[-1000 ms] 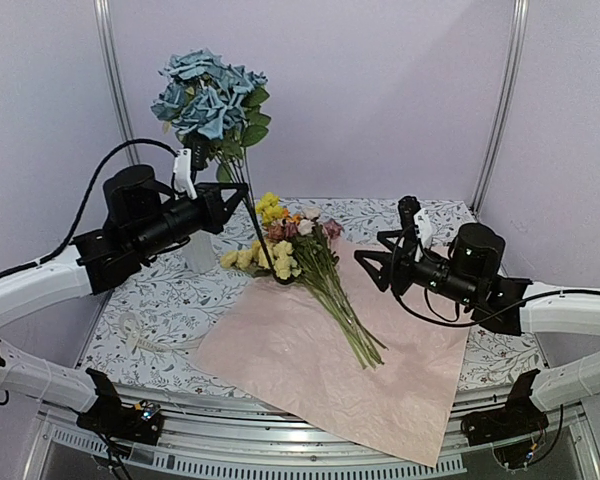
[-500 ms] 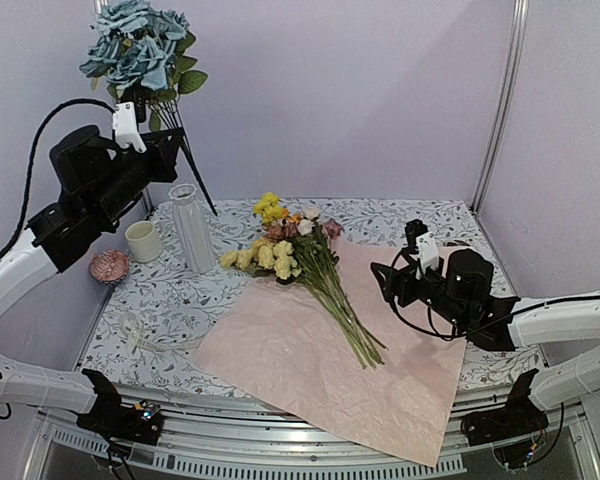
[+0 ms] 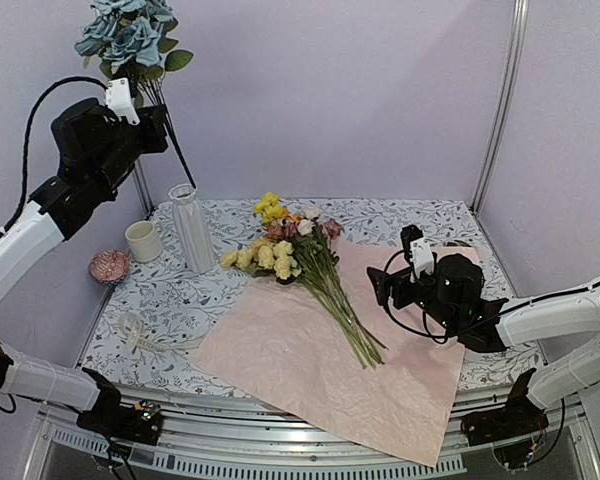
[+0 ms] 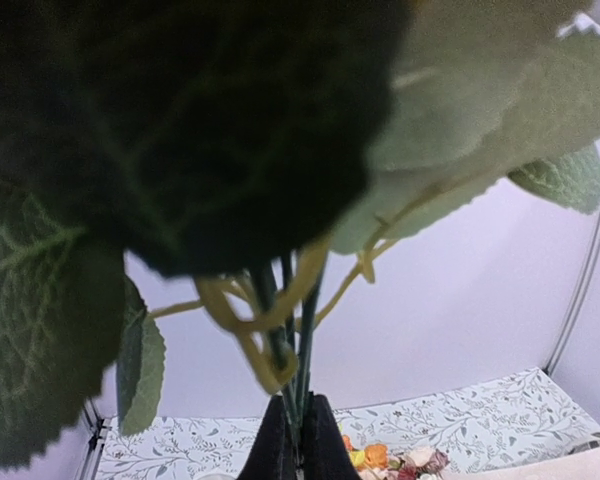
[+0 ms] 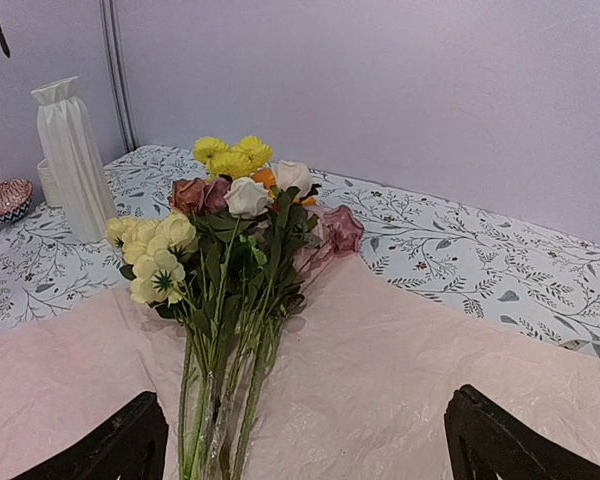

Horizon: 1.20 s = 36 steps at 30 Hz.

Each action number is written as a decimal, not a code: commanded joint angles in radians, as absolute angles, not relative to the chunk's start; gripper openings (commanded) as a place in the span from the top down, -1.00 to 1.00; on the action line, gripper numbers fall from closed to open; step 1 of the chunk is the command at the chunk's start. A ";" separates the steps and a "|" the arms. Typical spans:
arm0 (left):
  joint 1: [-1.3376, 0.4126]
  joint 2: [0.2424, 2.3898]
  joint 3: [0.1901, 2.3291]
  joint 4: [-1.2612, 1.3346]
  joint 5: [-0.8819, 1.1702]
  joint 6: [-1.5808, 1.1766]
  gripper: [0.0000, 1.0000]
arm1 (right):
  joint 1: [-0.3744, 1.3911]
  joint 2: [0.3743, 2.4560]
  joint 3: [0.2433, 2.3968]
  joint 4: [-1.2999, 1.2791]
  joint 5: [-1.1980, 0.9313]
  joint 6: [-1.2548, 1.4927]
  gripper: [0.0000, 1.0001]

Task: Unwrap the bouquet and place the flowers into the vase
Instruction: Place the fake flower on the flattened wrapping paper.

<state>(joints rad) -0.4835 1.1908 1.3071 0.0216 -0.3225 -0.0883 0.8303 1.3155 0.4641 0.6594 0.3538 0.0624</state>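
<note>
The left gripper (image 3: 158, 108) clamps the blue flowers (image 3: 130, 35) by their stems aloft, while the right gripper (image 3: 383, 288) gapes wide over the pink paper (image 3: 310, 370).

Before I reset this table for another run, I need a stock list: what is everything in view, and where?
blue-teal flower bunch: one, dusty blue with green leaves, raised high at far left
mixed flowers: one loose bunch, yellow, cream, pink and orange, green stems, lying on the paper
wrapping paper: one sheet, pale pink, spread flat, centre to near right
vase: one, white, ribbed, upright at far left of the table
mug: one, cream, just left of the vase
small bowl: one, pink patterned, left edge
ribbon: one, pale, lying left of the paper
table: one, leaf-print top
left tool: black, shut on the blue-teal bunch's stems
right tool: black, open, empty, over the paper right of the stems
</note>
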 commanded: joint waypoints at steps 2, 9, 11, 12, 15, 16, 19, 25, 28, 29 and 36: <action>-0.442 1.217 1.340 0.059 -0.303 -0.043 1.00 | 0.834 1.330 0.490 0.690 0.374 0.065 -0.98; -0.397 1.285 1.362 0.136 -0.309 0.021 1.00 | 0.833 1.333 0.495 0.690 0.373 0.053 -0.98; -0.389 1.307 1.373 0.136 -0.300 0.012 1.00 | 0.833 1.330 0.494 0.690 0.374 0.051 -0.98; -0.389 1.317 1.380 0.129 -0.301 0.003 1.00 | 0.833 1.329 0.492 0.690 0.373 0.051 -0.97; -0.388 1.324 1.383 0.101 -0.238 -0.056 1.00 | 0.833 1.321 0.488 0.689 0.373 0.048 -0.98; -0.390 1.318 1.379 0.095 -0.189 -0.085 1.00 | 0.834 1.318 0.487 0.689 0.371 0.048 -0.98; -0.398 1.291 1.339 0.103 0.035 -0.186 1.00 | 0.833 1.317 0.487 0.689 0.370 0.048 -0.97; -0.506 1.260 1.200 0.138 0.141 -0.355 1.00 | 0.833 1.329 0.498 0.677 0.361 0.046 -0.97; -0.591 1.275 1.113 0.204 0.147 -0.466 1.00 | 0.834 1.333 0.504 0.672 0.345 0.047 -0.98; -0.622 1.289 1.084 0.243 0.149 -0.503 1.00 | 0.834 1.330 0.503 0.672 0.323 0.049 -0.99; -0.772 1.538 1.106 0.389 0.208 -0.625 1.00 | 0.833 1.278 0.489 0.669 -0.002 0.018 -0.83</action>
<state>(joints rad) -0.7143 1.4181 1.0550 0.2775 0.1493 -0.5304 0.8303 1.3209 0.4782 0.6586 0.1577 0.0364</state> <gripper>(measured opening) 0.016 0.920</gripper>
